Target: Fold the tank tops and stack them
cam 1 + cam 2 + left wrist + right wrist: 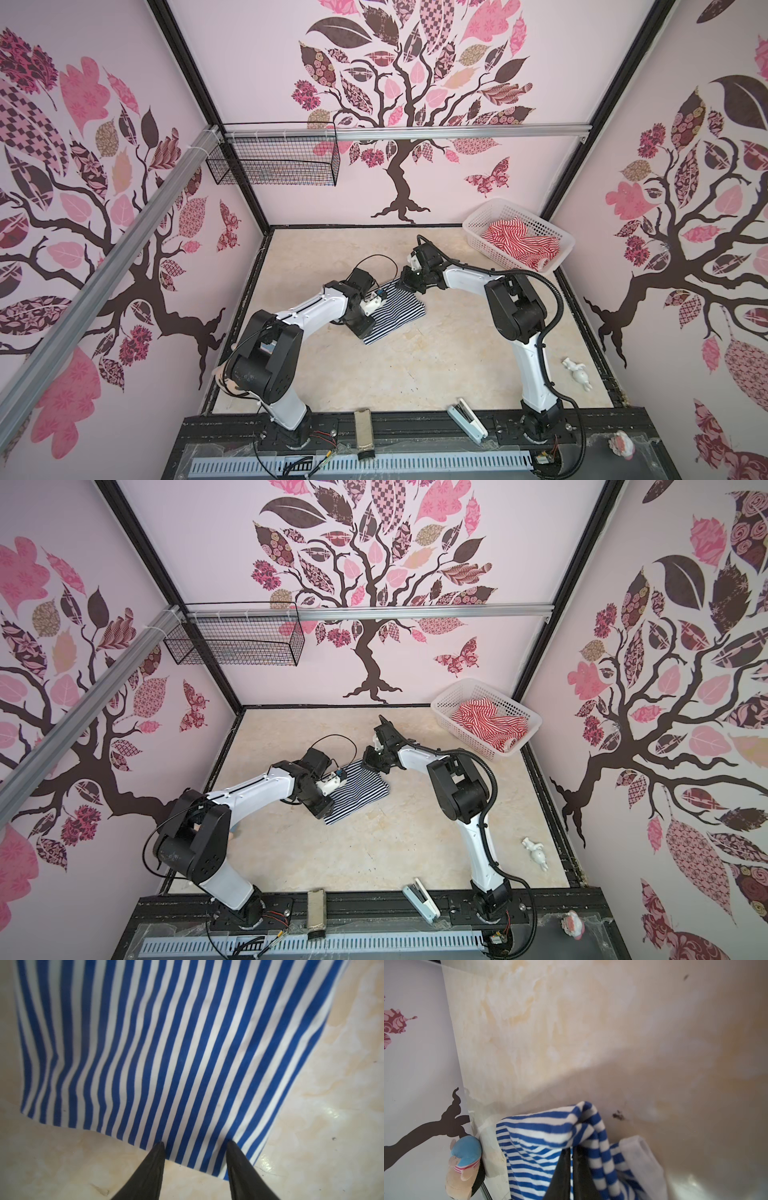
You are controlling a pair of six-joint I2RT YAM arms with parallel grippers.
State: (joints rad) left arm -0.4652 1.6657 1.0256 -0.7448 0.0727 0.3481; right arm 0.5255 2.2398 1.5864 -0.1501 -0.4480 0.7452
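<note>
The navy-and-white tank top point(395, 313) lies partly folded near the middle of the table point(415, 374). Its far end is bunched and lifted where the right gripper point(572, 1150) is pinched closed on a fold, with cloth draping over both fingers. At the opposite hem the left gripper point(195, 1144) sits low, jaws half apart and holding nothing, tips at the cloth's edge. The red-and-white tank top point(515, 245) lies crumpled in the white basket point(473, 232) at the far right corner, not yet folded. The pinch seems to take in a strap loop along with the body, so carrying it over could drag the soft knit askew unless the left tips pin the hem. A shallow grip could also slip and drop the fold crooked.
</note>
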